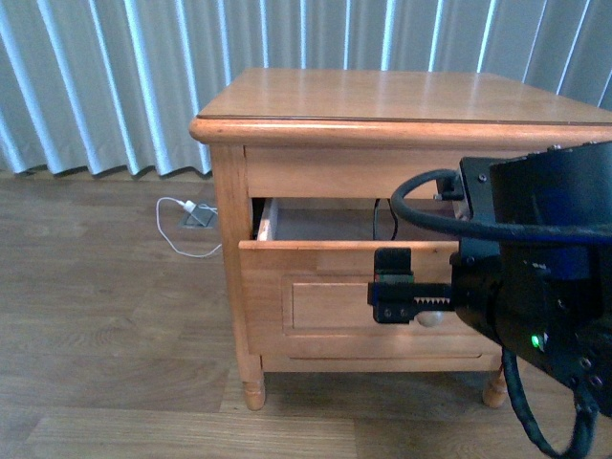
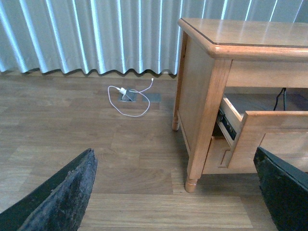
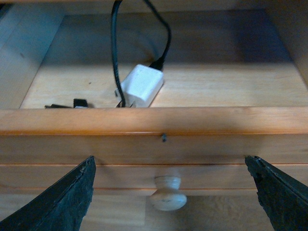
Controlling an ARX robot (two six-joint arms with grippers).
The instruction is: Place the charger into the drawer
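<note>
With no writing legible, charger (image 3: 142, 84) inside drawer (image 3: 154, 126)

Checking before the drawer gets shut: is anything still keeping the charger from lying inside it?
Nothing visible. The charger already lies on the floor of the open drawer, behind its front panel, with its black cable looping up and out. The right claw is open, before the knob.

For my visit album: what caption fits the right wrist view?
White charger lying inside the open wooden drawer, the right gripper open in front of its knob.
</note>
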